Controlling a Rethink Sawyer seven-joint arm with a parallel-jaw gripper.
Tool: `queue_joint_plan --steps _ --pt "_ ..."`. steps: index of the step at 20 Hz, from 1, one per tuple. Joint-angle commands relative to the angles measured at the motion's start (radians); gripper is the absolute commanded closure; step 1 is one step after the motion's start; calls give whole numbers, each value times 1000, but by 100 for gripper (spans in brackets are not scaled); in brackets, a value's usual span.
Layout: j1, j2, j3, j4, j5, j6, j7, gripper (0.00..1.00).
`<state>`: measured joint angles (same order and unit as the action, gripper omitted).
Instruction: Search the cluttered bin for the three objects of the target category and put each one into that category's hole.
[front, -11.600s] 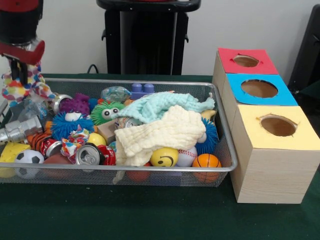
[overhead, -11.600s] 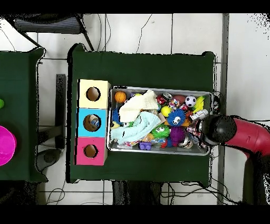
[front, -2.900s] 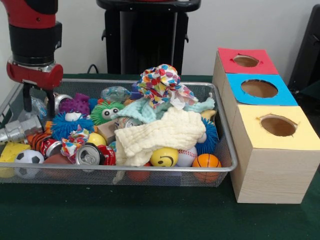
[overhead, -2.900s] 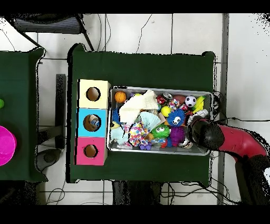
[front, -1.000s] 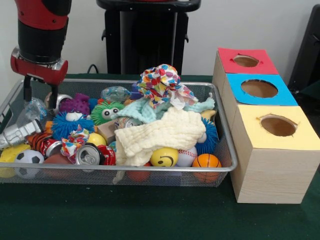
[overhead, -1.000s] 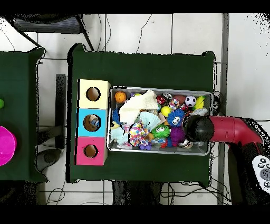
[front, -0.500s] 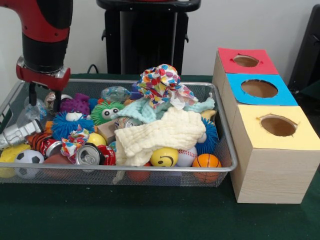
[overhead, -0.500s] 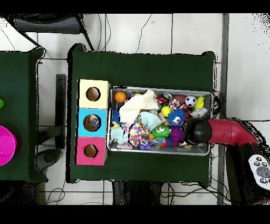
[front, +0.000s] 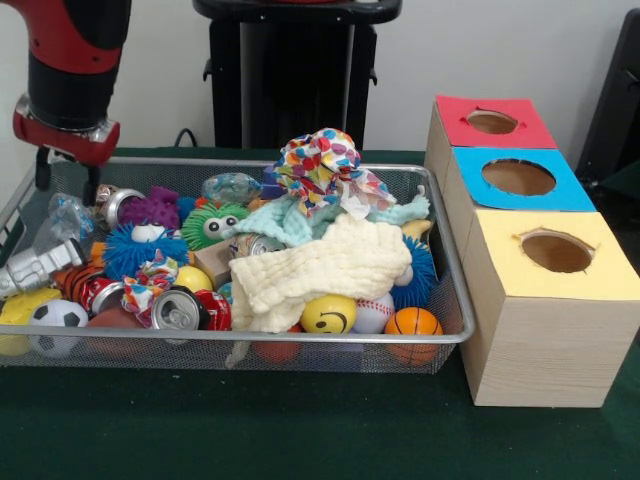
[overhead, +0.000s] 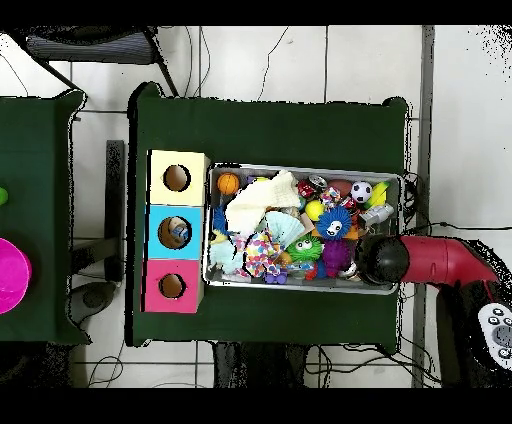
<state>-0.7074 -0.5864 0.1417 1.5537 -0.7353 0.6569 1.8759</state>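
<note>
My gripper (front: 66, 180) hangs open and empty above the far left corner of the wire bin (front: 250, 338), just over a silver can (front: 113, 205) and a purple spiky toy (front: 152, 208). A spotted multicolour cloth (front: 320, 160) lies bunched on a mint cloth (front: 300, 215) and a cream cloth (front: 325, 265) mid-bin. The box at the right has a red hole (front: 492, 122), a blue hole (front: 518, 177) and a yellow hole (front: 556, 252). In the overhead view the arm's wrist (overhead: 385, 260) covers the gripper at the bin's right end.
Along the bin's front lie a soccer ball (front: 55, 322), a drinks can (front: 178, 308), a smiley ball (front: 328, 314), a baseball (front: 374, 312) and a basketball (front: 412, 324). A silver bottle (front: 35, 265) and a blue spiky toy (front: 140, 245) sit at the left.
The gripper has shifted left from just above the purple toy, still empty. The spotted cloth it held earlier now lies mid-bin.
</note>
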Motion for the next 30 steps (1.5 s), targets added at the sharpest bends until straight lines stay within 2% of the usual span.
queue_joint_plan --steps 1,10,14,19,26,30 --pt "24 -44 -21 41 -44 62 -92 0" --pt "4 25 -21 48 -45 -24 -62 0" --pt "-24 39 4 56 -14 -29 -75 0" --pt "-55 -5 22 107 17 -43 -74 0" --pt "-102 30 55 97 23 -81 -64 0" --pt "-112 -12 65 125 37 -75 -66 0"
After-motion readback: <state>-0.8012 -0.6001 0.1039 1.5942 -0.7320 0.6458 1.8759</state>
